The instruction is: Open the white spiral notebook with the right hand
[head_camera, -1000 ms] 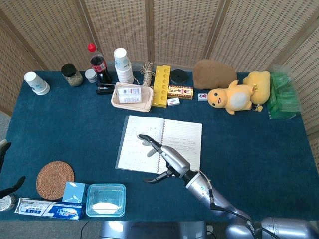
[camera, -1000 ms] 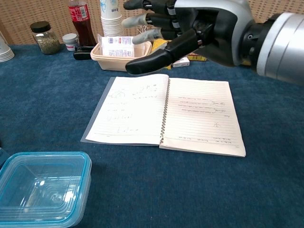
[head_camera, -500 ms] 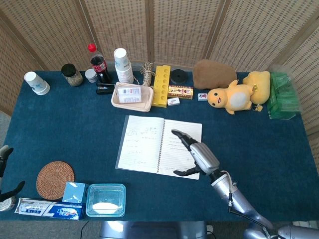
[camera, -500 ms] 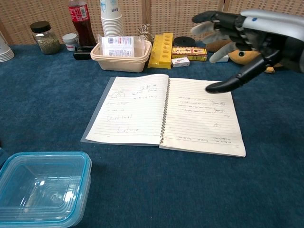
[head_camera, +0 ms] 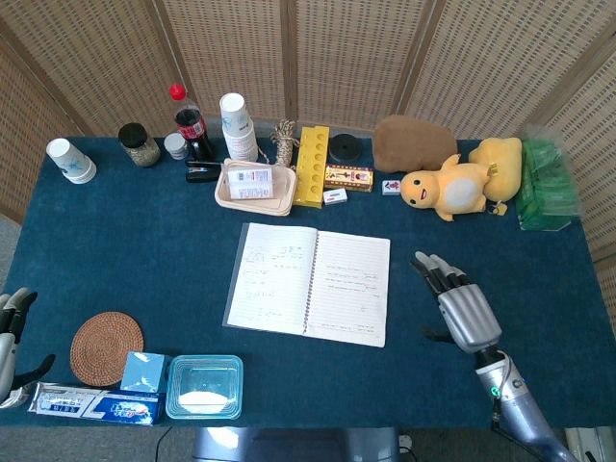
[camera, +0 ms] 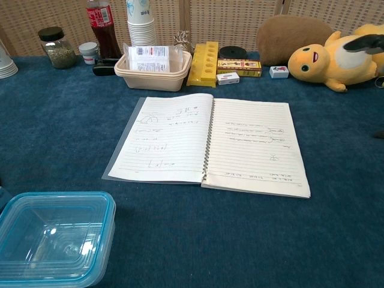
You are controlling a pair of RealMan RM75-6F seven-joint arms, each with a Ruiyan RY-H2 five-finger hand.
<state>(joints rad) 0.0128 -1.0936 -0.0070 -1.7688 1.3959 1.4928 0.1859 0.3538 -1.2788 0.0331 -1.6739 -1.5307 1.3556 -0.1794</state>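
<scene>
The white spiral notebook lies open and flat in the middle of the blue table, both pages showing faint handwriting. My right hand hovers to the right of the notebook, clear of it, with its fingers stretched apart and nothing in them. In the chest view only a dark fingertip of it shows at the right edge. My left hand sits at the far left edge of the head view, fingers spread and holding nothing.
A blue plastic container, a woven coaster and a toothpaste box lie at the front left. Along the back stand a cola bottle, paper cups, a beige tray, a yellow block and a yellow plush toy.
My right hand has swung from above the notebook's spine out to the right, off the pages. The notebook stays open and still. My left hand has shifted slightly at the left edge.
</scene>
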